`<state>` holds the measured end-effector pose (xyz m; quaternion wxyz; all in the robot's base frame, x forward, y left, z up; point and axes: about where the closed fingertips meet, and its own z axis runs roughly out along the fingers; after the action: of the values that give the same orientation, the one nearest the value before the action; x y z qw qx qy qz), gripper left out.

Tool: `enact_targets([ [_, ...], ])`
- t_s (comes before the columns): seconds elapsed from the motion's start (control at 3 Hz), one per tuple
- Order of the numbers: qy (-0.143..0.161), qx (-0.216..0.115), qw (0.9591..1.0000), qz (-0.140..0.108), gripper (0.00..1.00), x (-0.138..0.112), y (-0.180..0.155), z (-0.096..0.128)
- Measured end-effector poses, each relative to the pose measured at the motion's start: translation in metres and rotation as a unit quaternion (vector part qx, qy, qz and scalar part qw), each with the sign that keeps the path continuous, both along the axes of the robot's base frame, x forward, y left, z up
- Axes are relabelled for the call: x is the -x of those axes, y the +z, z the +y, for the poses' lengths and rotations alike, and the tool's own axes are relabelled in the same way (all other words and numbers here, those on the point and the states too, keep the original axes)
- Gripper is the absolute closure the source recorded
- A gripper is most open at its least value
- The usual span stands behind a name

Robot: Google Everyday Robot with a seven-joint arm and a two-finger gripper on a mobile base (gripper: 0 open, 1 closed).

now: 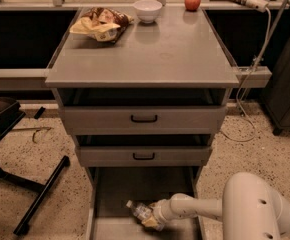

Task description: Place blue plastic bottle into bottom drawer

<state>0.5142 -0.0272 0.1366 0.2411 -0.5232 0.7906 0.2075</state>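
While the gripper (pixel 153 219), clamped on the bottle (pixel 139 210), hangs under the front edge of the desk (pixel 150 59), over the bottom drawer (pixel 130 184), lower it flat before letting go.

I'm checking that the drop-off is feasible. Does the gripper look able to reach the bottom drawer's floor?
Probably yes: the bottom drawer is pulled out, and the gripper is low inside it at the blue plastic bottle, with bare floor around.
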Motion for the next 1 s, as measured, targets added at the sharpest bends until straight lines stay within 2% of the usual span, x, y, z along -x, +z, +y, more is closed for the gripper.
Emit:
enact_targets([
  [0.33, 0.0, 0.0, 1.0, 0.0, 0.81, -0.0003, -0.0007, 0.0],
  [1.0, 0.0, 0.0, 1.0, 0.0, 0.35, -0.0003, -0.0007, 0.0001],
])
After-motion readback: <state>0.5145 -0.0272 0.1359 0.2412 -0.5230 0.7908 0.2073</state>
